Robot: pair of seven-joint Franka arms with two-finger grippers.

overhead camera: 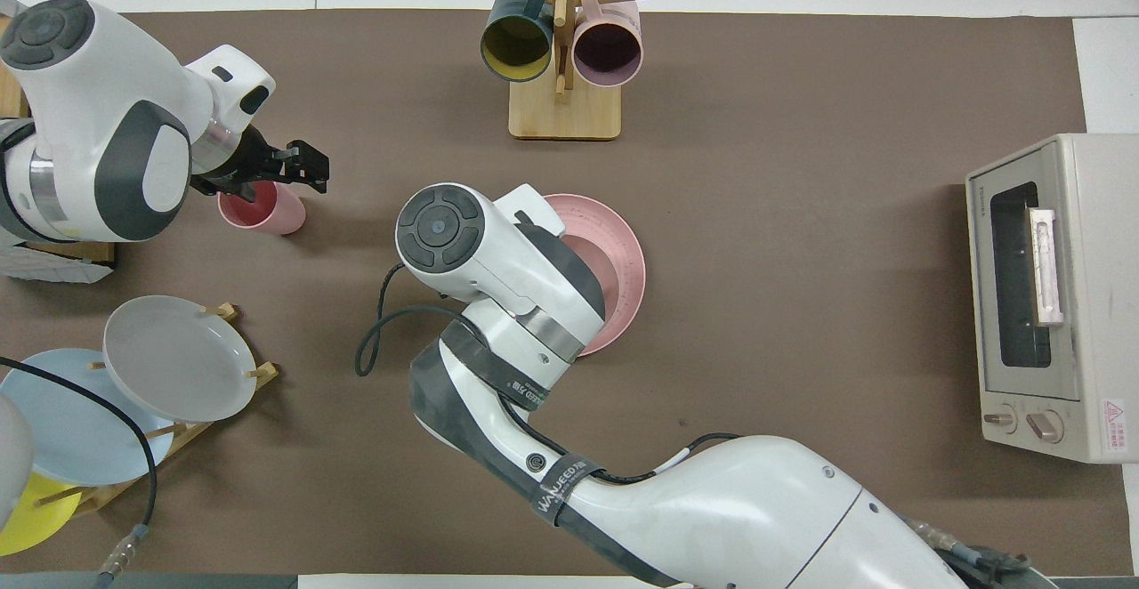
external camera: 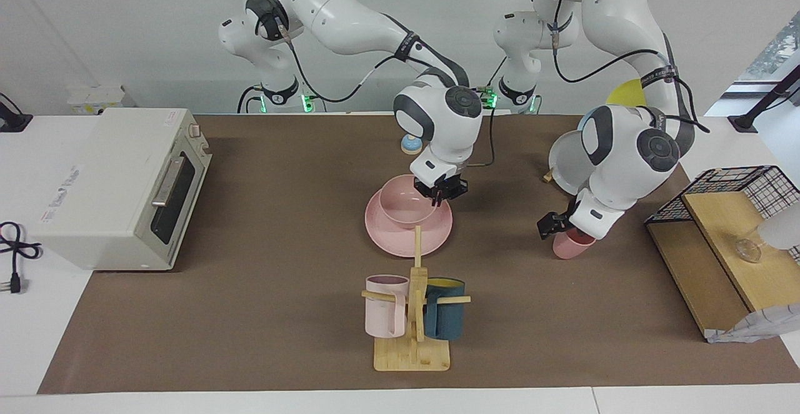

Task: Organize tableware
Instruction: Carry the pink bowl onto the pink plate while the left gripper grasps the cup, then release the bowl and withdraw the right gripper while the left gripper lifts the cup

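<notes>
The pink plate (external camera: 400, 240) lies mid-table, and it also shows in the overhead view (overhead camera: 626, 279). The pink bowl (external camera: 405, 206) sits in it. My right gripper (external camera: 439, 196) is just starting to open at the bowl's rim at the side toward the left arm's end. In the overhead view the right arm hides that gripper and most of the bowl. The pink cup (external camera: 570, 247) stands upright toward the left arm's end and is also seen from overhead (overhead camera: 267, 211). My left gripper (external camera: 560, 231) (overhead camera: 278, 175) is open, low over the cup's top, its fingers either side of the rim.
A mug tree (external camera: 414, 314) with a pale pink and a teal mug stands farther from the robots than the plate. A rack of grey, blue and yellow plates (external camera: 578, 157) and a wire-and-wood shelf (external camera: 719, 214) are at the left arm's end. A toaster oven (external camera: 119, 182) is at the right arm's end.
</notes>
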